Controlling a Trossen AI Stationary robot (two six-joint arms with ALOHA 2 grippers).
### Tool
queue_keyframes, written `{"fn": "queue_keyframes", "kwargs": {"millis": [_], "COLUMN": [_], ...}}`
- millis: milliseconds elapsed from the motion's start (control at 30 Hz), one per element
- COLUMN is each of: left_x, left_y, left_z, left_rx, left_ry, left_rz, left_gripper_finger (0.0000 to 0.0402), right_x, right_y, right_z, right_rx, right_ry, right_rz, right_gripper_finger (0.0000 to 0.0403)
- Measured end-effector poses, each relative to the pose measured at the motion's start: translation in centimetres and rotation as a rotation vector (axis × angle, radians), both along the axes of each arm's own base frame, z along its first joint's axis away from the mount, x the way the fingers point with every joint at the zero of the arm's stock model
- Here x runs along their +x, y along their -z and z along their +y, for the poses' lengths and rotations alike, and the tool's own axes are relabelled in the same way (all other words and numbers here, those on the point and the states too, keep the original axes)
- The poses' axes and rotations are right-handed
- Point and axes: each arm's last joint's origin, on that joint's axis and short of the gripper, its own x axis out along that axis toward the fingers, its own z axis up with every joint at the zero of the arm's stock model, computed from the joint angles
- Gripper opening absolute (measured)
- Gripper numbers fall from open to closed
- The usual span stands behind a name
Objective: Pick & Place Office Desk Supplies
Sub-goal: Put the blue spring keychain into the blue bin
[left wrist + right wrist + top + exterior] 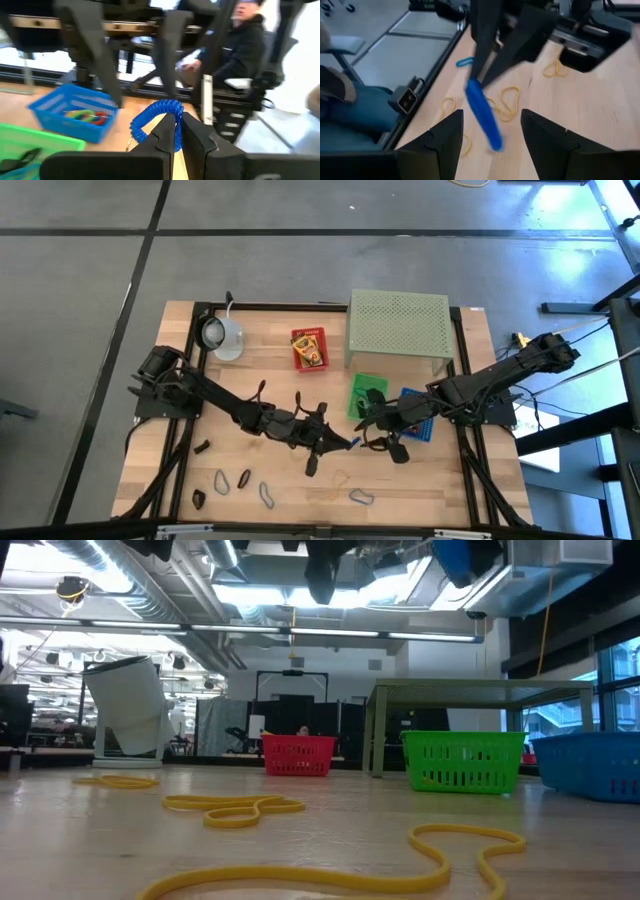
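Blue coiled loop [155,112] held above mid-table by the left gripper [176,131].

The left gripper's fingers are seen pinched narrow on the blue coiled loop, which hangs from the tips in the right wrist view [482,114] above the wooden table [250,380]. The right gripper [487,132] is positioned just beside it with jaws spread wide and nothing between them. Both grippers are located near the table's middle in the high view, the left [345,442] and the right [365,423] close together. A blue basket [75,112] containing coloured loops and a green basket [465,760] are placed beside the right arm, in front of the pale green perforated stand [398,325]. A red basket [309,348] holding a yellow printed item is set near the white mug [225,335]. Yellow loops [235,808] and further small loops [243,478] are scattered along the table's near edge. A seated person [245,42] is visible beyond the table.
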Motion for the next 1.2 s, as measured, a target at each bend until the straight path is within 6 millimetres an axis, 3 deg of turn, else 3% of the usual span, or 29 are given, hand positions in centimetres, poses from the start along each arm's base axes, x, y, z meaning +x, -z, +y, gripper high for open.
{"fn": "queue_keyframes", "kwargs": {"millis": [667,833,1067,1200], "left_x": [0.06,0.06,0.10,0.02], "left_y": [-0.81,-0.81,-0.82,-0.80], "left_z": [0.13,0.14,0.29,0.09], "left_rx": [0.060,0.063,0.063,0.062], "left_ry": [-0.051,-0.052,-0.070,-0.075], "left_rz": [-0.087,-0.088,-0.088,-0.086], "left_gripper_finger": [0.0017,0.0017,0.0018,0.0032], "right_x": [0.08,0.08,0.08,0.08], "right_y": [-0.16,-0.16,-0.14,-0.16], "right_z": [0.00,0.00,-0.01,-0.03], "right_rx": [0.010,0.027,0.030,0.081], "right_ry": [0.008,0.018,0.022,0.056], "right_rz": [-0.015,-0.008,-0.005,0.015], "right_gripper_finger": [0.0191,0.0139,0.0020,0.0022]}}
